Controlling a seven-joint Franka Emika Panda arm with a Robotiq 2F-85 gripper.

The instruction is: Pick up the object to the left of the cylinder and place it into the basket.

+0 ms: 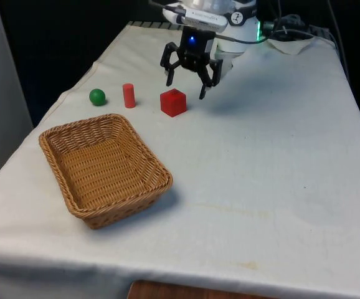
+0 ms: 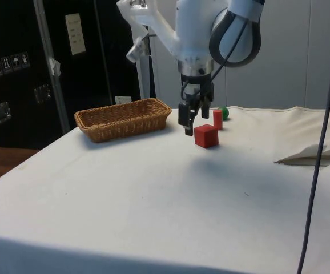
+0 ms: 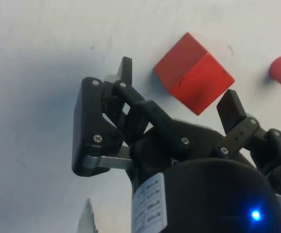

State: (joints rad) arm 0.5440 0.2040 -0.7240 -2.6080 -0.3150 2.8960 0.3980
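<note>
Premises present as a robotics laboratory or test room. Evidence: a worktop (image 1: 279, 162) draped in plain white cloth, black curtains (image 1: 61, 37) closing off the far end, dark cabinets (image 2: 16, 74) bearing handling labels (image 2: 6, 64) and a posted notice (image 2: 75, 33), and loose cabling (image 2: 322, 142) hanging across the side view.

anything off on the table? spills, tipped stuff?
Nothing stands out. Green ball, red cylinder upright, red cube and basket all sit on the cloth; gripper hangs open above the cube.
</note>
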